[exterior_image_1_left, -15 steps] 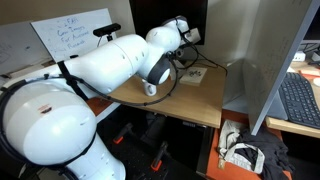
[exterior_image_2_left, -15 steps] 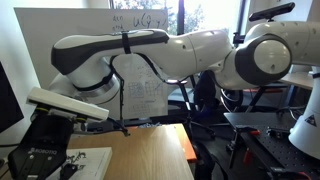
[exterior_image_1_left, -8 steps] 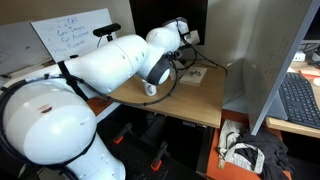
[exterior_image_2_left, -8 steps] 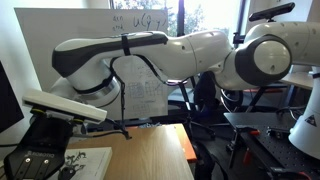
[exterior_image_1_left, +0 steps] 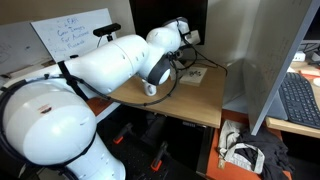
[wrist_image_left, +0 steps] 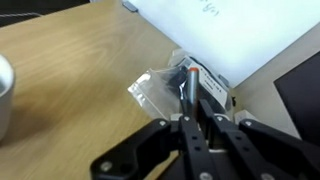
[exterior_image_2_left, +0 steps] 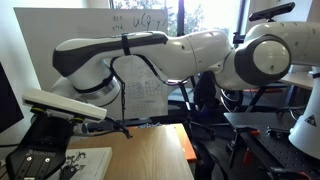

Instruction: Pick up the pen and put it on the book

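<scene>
In the wrist view a dark pen (wrist_image_left: 188, 84) with an orange band lies over a clear plastic bag (wrist_image_left: 153, 88) on the wooden table (wrist_image_left: 80, 60). Its lower end runs down between my gripper's (wrist_image_left: 198, 113) two black fingers, which sit close together around it. I cannot tell whether the pen is off the table. A flat white printed item (exterior_image_2_left: 90, 160), possibly the book, lies on the table beside the gripper (exterior_image_2_left: 38, 160) in an exterior view. In the wrist view a white printed edge (wrist_image_left: 216, 90) shows just right of the pen.
A white cup (wrist_image_left: 5, 95) stands at the left edge of the wrist view and also shows in an exterior view (exterior_image_1_left: 150, 88). A whiteboard (wrist_image_left: 230, 28) leans behind the pen. A grey partition (exterior_image_1_left: 250, 85) and a keyboard (exterior_image_1_left: 298, 100) stand past the table's edge.
In an exterior view the wrist shifted slightly left and down between one second and half a second ago. Since then nothing has visibly moved.
</scene>
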`<action>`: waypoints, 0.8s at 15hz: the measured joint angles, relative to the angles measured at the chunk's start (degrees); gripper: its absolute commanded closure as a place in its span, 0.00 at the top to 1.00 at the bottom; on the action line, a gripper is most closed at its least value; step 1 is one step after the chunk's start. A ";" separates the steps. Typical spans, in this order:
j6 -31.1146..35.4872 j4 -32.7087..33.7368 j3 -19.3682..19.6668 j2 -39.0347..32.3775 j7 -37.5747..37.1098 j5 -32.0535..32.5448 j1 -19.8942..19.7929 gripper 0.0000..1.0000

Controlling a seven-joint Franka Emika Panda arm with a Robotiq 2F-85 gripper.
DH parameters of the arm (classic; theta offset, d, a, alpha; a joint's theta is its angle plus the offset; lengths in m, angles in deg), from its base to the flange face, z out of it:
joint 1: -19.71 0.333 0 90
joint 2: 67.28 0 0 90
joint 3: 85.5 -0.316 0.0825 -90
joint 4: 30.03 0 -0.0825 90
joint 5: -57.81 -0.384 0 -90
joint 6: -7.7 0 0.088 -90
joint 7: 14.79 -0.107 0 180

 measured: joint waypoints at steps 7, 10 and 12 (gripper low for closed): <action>-8.85 0.04 -0.97 0.00 -15.10 -4.32 -4.97 0.03; -13.75 -0.62 -1.62 -0.04 -18.10 -8.22 -6.94 0.03; -18.53 -1.65 -1.62 -0.14 -18.11 -9.65 -7.54 0.03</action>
